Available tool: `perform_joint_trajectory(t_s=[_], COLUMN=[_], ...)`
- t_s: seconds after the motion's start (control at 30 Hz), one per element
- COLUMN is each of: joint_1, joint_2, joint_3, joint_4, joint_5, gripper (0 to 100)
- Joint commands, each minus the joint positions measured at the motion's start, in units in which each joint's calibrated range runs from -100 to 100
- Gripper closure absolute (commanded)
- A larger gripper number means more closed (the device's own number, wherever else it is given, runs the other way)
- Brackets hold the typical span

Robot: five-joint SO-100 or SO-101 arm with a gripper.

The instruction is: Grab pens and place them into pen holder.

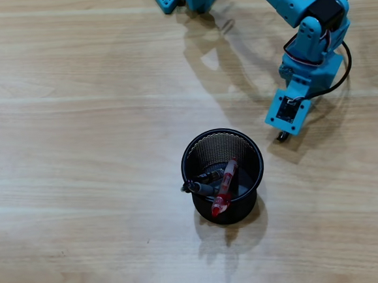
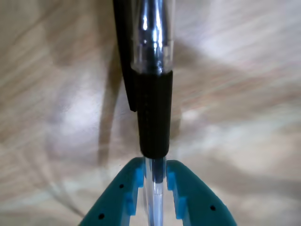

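While the overhead view shows most of the scene, it hides the business end of the arm: the blue gripper (image 1: 282, 136) hangs over the wooden table (image 1: 76, 124) to the upper right of the black mesh pen holder (image 1: 222, 175), near it but clear of its rim, and only a dark tip pokes out below the wrist housing. Inside the holder a red pen (image 1: 224, 188) leans across a dark pen (image 1: 202, 183), so part of the job looks already done. From the wrist view the grasp is plain: the two teal fingers (image 2: 126, 195) are closed on a clear-barrelled pen (image 2: 154, 99), pinching the transparent shaft just below its black rubber grip sleeve, with the barrel running straight up the frame and the blurred table behind it. Judging by its build, the pen should be light and stiff, but its smooth clear plastic is likely slippery between hard fingers, and it could pivot or slide. A hold on the ribbed black sleeve would probably bite better; as taken now, the pen needs to be carried gently and released only once its lower end is inside the holder's rim.
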Motion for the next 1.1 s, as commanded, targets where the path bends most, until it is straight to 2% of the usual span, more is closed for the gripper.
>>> perform_joint_trajectory(t_s=[0.0,0.13,0.23,0.47,0.6,0.7,0.9,1.07], joint_1=[3.8,7.7,11.6,24.4,31.6,34.2,34.0,32.3], joint_2=[-10.9,-20.5,-27.7,-42.9,-47.7,-49.9,-50.6,-50.4], joint_3=[-1.1,-0.4,1.8,8.5,12.1,14.8,15.8,15.9], joint_4=[9.7,17.4,17.9,16.9,6.2,-3.1,-15.0,-29.1], joint_5=[2.2,4.3,7.0,20.7,32.0,38.0,41.9,47.0], gripper=[98,98,98,98,98,98,98,98])
